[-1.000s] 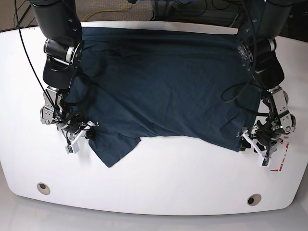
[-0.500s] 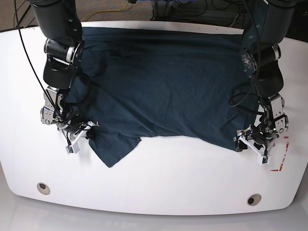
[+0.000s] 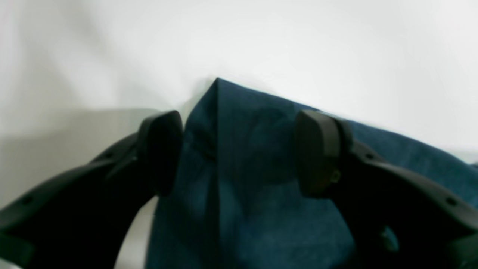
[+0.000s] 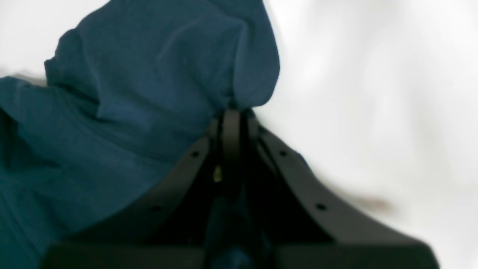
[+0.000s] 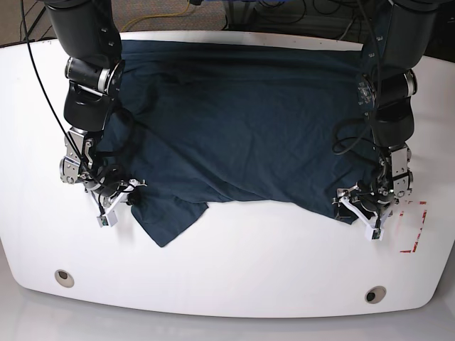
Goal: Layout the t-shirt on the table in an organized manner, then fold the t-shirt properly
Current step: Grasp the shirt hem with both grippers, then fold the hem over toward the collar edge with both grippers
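Where the table (image 5: 234,277) shows bare white along its near edge, two round grommet holes sit, one at near left (image 5: 64,276) and one at near right (image 5: 372,294). Red tape marks (image 5: 414,231) lie on the white surface just beside the left gripper.

T-shirt (image 5: 242,121): dark teal-navy, spread across the far half of the table, creased, one pointed flap (image 5: 167,220) reaching toward the near edge.

Left gripper (image 3: 239,149): jaws spread wide, a folded corner of the shirt lying between the two black fingers (image 3: 317,149), cloth not pinched. In the base view it (image 5: 361,213) sits low at the shirt's near corner on that view's right.

Right gripper (image 4: 231,119): jaws clenched together on a bunched edge of the shirt. In the base view it (image 5: 114,202) stands at the shirt's opposite side edge.

Black cables (image 5: 43,92) hang beside the right arm, over the table. Both arms cover the shirt's side edges.
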Tool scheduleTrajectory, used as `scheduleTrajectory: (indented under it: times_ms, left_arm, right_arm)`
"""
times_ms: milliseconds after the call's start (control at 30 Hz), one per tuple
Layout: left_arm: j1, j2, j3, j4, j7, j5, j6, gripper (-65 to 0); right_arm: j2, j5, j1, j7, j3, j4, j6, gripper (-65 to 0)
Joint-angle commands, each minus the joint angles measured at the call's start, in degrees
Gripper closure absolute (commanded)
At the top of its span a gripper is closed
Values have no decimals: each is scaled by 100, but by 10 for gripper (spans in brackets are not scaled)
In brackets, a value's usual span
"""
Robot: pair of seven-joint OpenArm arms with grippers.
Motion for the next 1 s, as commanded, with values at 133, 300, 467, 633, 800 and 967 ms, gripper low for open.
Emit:
scheduleTrajectory:
  times_ms: [133, 300, 467, 633, 800, 967]
  left_arm:
    - [-166, -51, 5, -102, 15, 1, 27, -429]
    - [-166, -60, 5, -58, 24, 1, 27, -297]
    - [-166, -69, 5, -58, 24, 1, 27, -68]
    - [-166, -130, 5, -49, 41, 1, 27, 0]
    - [-166, -139, -13, -14, 41, -26, 9, 0]
    - [-131, -139, -39, 514, 68, -26, 0, 0]
  right_arm:
    - [62, 64, 175, 47, -7, 90, 34, -6]
    - [62, 64, 175, 47, -7, 90, 34, -6]
    - [70, 64, 175, 47, -7, 90, 34, -6]
    - [79, 64, 175, 47, -7, 90, 34, -3]
    - [88, 64, 175, 47, -7, 99, 34, -2]
    - [79, 72, 166, -67, 1, 495, 34, -2]
